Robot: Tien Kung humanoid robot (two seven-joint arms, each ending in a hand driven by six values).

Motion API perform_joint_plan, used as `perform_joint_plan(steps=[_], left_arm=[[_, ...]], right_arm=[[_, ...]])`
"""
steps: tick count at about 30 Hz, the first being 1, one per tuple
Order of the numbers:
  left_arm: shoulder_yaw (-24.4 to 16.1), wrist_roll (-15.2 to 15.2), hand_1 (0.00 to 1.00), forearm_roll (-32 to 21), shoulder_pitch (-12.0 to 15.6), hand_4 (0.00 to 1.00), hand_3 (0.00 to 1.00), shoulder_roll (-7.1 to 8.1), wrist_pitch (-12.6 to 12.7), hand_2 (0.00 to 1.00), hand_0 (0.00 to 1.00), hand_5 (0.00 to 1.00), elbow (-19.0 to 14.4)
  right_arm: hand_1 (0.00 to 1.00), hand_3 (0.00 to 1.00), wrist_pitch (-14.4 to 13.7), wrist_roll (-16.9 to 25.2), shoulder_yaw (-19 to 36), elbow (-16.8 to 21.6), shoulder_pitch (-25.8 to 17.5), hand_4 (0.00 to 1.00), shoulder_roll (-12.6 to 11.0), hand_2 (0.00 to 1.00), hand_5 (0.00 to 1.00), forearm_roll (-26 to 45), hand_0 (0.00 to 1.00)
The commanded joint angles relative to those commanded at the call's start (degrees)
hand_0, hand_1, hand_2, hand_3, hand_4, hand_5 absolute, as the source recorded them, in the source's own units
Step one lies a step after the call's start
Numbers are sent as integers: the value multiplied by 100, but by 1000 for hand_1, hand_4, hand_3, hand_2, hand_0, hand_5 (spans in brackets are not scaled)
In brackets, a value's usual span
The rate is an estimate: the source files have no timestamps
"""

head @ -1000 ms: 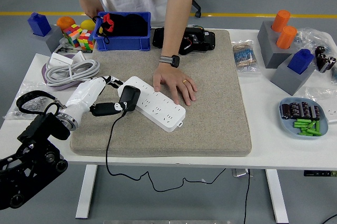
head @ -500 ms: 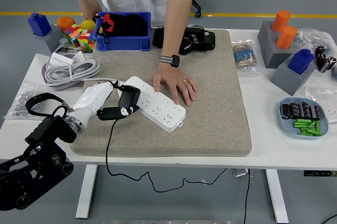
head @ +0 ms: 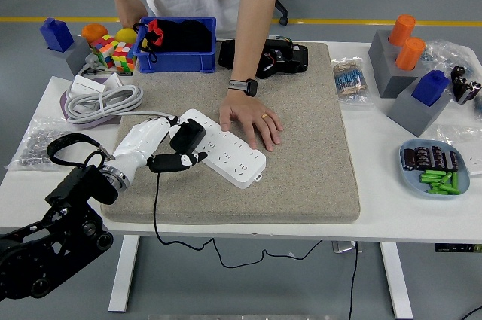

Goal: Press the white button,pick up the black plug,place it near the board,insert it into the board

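So from my seat, the black plug (head: pixel 187 135) is a chunky matte block with rounded corners and a thin black cord (head: pixel 156 211) dropping off it over the mat's near edge and under the table. It's sitting tilted on the left end of the white power strip (head: pixel 226 147), touching its top face, but I can't tell if the prongs are actually in a socket. The strip itself is a long glossy plastic bar with rows of outlets, lying diagonally on the felt-looking beige mat (head: pixel 301 147).

My left hand (head: pixel 154 147) has a smooth white shell with black fingertips. The fingers are wrapped around the plug: a couple over the top left of it, and one long finger (head: pixel 177 160) stretched out just below it along the strip's near edge. So it's gripping the plug, no gap I can see.

The person's hand (head: pixel 252 120), with a watch at the wrist, is pressed flat on the mat behind the strip, just right of the plug, with the fingertips at the strip's far edge.

Behind the strip there's a blue plastic bin (head: pixel 177 45), and left of the strip a coil of grey cable (head: pixel 102 100).
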Motion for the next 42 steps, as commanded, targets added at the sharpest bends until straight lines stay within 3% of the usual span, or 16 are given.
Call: perform_joint_plan(steps=[19,28,36,41,42], left_arm=[[271,29,843,-154,-391,883,746,-333,-42,763,872,581,492],[287,59,844,-189,-431,884,747,-339,-63,764,873,584,518],[-113,36,871,-186,-310,885,761,-245,-12,801,878,590,288],[-603,-177,871,-177,-180,885,761,-171,191,801,878,590,52],[-731,-222,936,-165,-153,883,820,-162,236,883,930,604,9]], right_arm=[[627,592,-1,1,-7,0,14,687,2,606,412,14,629],[626,592,-3,0,1,-11,0,688,4,606,411,11,629],[626,592,-3,3,19,0,16,688,12,605,411,7,629],[626,592,-2,3,24,-2,12,688,16,605,411,3,629],[626,592,-2,2,25,-2,10,688,17,606,411,1,629]])
